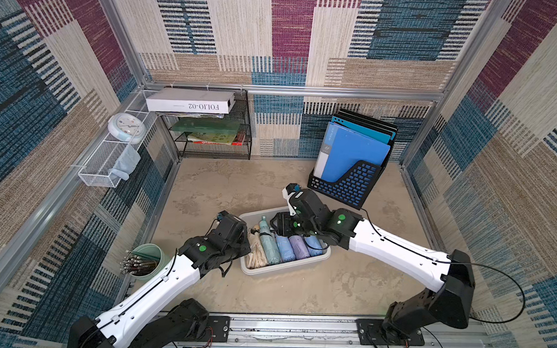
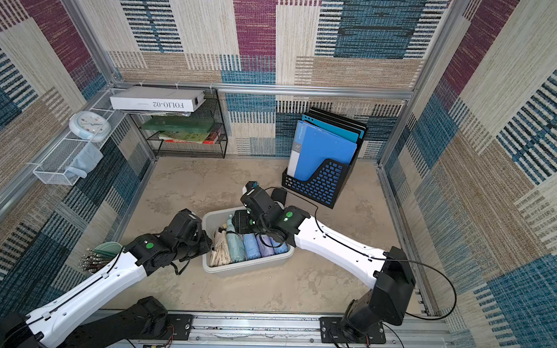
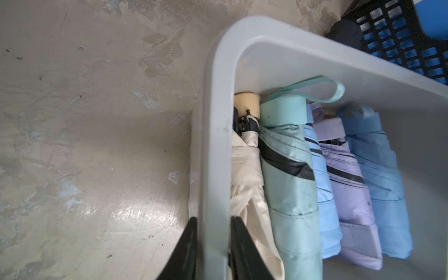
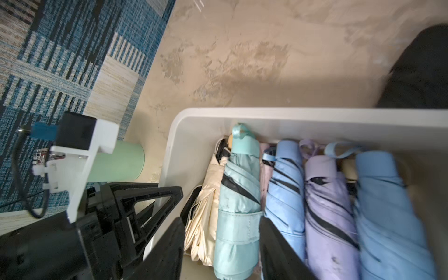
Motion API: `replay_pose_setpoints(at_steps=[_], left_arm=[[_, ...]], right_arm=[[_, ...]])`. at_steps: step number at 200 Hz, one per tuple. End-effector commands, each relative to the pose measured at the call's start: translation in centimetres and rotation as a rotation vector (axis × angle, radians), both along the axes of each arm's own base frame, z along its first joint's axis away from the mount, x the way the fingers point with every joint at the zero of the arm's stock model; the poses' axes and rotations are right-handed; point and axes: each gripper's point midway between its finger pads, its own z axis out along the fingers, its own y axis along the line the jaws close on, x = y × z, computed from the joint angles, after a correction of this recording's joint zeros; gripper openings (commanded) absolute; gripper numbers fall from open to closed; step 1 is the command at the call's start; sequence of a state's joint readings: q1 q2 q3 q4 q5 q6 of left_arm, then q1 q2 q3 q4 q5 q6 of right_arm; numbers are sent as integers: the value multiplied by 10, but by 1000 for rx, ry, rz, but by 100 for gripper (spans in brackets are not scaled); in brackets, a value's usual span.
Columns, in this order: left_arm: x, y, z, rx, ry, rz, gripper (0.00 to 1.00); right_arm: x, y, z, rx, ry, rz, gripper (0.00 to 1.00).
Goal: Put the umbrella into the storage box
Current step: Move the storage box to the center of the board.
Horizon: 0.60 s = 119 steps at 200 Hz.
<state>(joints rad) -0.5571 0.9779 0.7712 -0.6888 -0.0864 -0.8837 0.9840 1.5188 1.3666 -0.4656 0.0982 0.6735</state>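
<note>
The left gripper (image 3: 213, 219) is clamped on the nine-o'clock wall of the storage box (image 3: 266, 46), one finger inside and one outside. The right gripper (image 4: 221, 219) hangs spread astride the mint umbrella (image 4: 240, 194), which lies inside the box between a cream umbrella (image 4: 206, 194) and a blue umbrella (image 4: 286, 189).

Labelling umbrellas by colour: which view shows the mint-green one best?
Right wrist: the mint-green umbrella shows whole, loop to far end, lying in the storage box between the right tool's open fingers. Left wrist shows the umbrella large at its handle end but crops the far end. In both top views it is small.
</note>
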Motion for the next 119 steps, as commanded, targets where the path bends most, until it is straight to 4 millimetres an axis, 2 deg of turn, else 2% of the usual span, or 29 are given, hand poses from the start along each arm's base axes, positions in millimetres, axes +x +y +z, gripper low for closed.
replay_pose_setpoints(at_steps=[1,35,61,91,119], left_arm=[[3,7,-3,43,-4,-11,18],[-5,25,-5,79,12,-8,7],[-17,42,-5,105,27,-10,0],[-30,56,-7,91,46,-3,0],[-40,66,-8,85,73,25,0]], right_arm=[[20,-38,6,-118,-123,-68,57],[50,-86,9,-161,-165,-160,62],[71,-110,-1,-164,-156,-217,66],[87,-116,-29,-177,-93,-226,70],[101,-115,-66,-236,-20,-250,74]])
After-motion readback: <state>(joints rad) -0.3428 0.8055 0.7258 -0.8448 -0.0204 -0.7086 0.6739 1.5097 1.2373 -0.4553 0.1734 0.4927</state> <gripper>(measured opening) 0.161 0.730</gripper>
